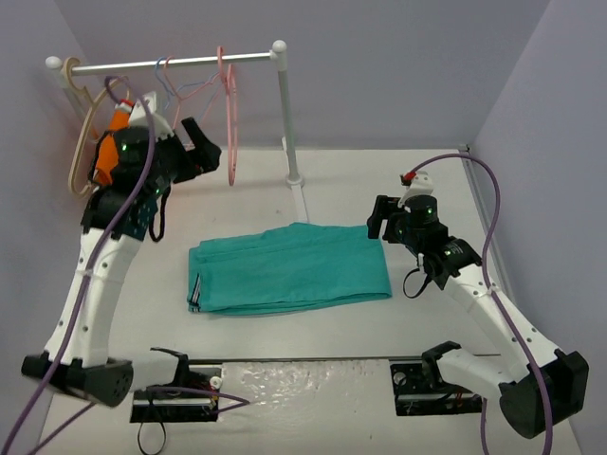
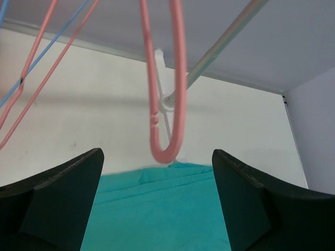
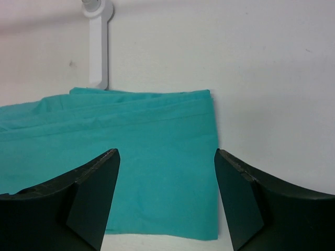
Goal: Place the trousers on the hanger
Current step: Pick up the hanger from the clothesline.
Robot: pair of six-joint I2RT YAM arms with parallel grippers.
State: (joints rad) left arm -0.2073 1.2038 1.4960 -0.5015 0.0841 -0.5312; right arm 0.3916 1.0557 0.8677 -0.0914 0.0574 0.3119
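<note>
The teal-green trousers (image 1: 289, 267) lie folded flat mid-table, with the striped band at their left edge. They also show in the left wrist view (image 2: 157, 209) and the right wrist view (image 3: 131, 151). The salmon-pink hanger (image 1: 229, 114) hangs from the rail. In the left wrist view its lower loop (image 2: 178, 104) hangs just ahead of the jaws. My left gripper (image 1: 204, 152) is raised just left of the hanger, open and empty (image 2: 157, 157). My right gripper (image 1: 379, 220) is open and empty above the trousers' right end (image 3: 166, 154).
A white rail (image 1: 171, 64) on a post (image 1: 287, 114) with a base (image 1: 296, 178) stands at the back. A thick beige hanger (image 1: 81, 123), an orange cloth (image 1: 112, 142) and thin pale blue and pink hangers (image 1: 175, 85) hang left of the salmon one. Purple walls enclose the table.
</note>
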